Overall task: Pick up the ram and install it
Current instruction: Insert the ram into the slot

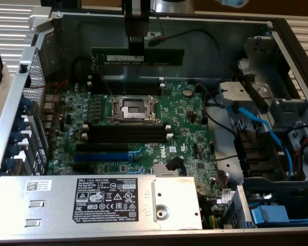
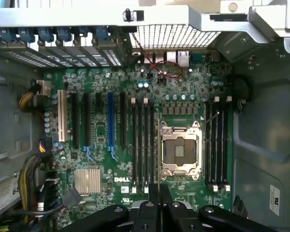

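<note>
**Figure. Memory module held over an open computer case (image 1: 277, 31).** The jaws are closed on the ram (image 1: 138, 56), pinching it at the middle of its upper long edge. The stick hangs directly beneath the jaws with its long axis level, and roughly equal lengths reach out to either side of them. Its small white label (image 1: 126, 57) sits just to one side of the grip, on the face turned toward the exterior camera. The ram is held in the air, clear of the board.

Below the jaws lies the green motherboard (image 1: 185, 118). One bank of black memory slots (image 1: 100, 82) lies almost straight under the ram. The open CPU socket (image 1: 133, 109) is lower and farther out from the jaws. A second bank of black memory slots with white end clips (image 1: 128, 134) lies beyond the socket. Farther still from the jaws are a blue expansion slot (image 1: 100, 156) and a small finned heat sink (image 1: 167, 170). The grey power supply (image 1: 113, 200) with its printed label sits at the case edge farthest from the jaws.

Well off to the side of the jaws, on the exterior view's right, blue cables (image 1: 262, 128) run across the drive bay. In the wrist view the socket (image 2: 180, 150) lies between the two slot banks (image 2: 142, 140) (image 2: 217, 140).
</note>
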Robot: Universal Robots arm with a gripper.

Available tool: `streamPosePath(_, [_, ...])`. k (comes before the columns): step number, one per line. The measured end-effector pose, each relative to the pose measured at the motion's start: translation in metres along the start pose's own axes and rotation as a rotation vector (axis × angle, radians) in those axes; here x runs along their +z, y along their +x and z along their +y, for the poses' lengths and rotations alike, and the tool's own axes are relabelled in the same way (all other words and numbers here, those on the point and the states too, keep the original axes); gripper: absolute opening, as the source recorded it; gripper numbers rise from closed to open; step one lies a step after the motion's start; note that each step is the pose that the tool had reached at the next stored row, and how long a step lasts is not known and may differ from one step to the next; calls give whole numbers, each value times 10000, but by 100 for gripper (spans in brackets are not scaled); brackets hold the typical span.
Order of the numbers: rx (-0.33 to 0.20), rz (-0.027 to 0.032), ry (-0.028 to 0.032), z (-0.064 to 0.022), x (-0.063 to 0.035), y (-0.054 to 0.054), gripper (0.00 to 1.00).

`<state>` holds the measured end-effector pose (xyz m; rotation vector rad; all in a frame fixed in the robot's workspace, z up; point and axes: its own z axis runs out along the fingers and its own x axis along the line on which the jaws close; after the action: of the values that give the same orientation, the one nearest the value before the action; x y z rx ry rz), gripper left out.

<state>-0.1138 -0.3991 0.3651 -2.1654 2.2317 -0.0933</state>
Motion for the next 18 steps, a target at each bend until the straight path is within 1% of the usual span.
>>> streamPosePath(1, [1,17,70,9,3,5,12])
streamPosePath(3, [1,37,142,38,25,29,12])
streamPosePath(6, [-1,56,143,52,62,78,12])
streamPosePath(9, [-1,57,145,58,118,123,12])
streamPosePath(18, [0,59,143,76,281,172,12])
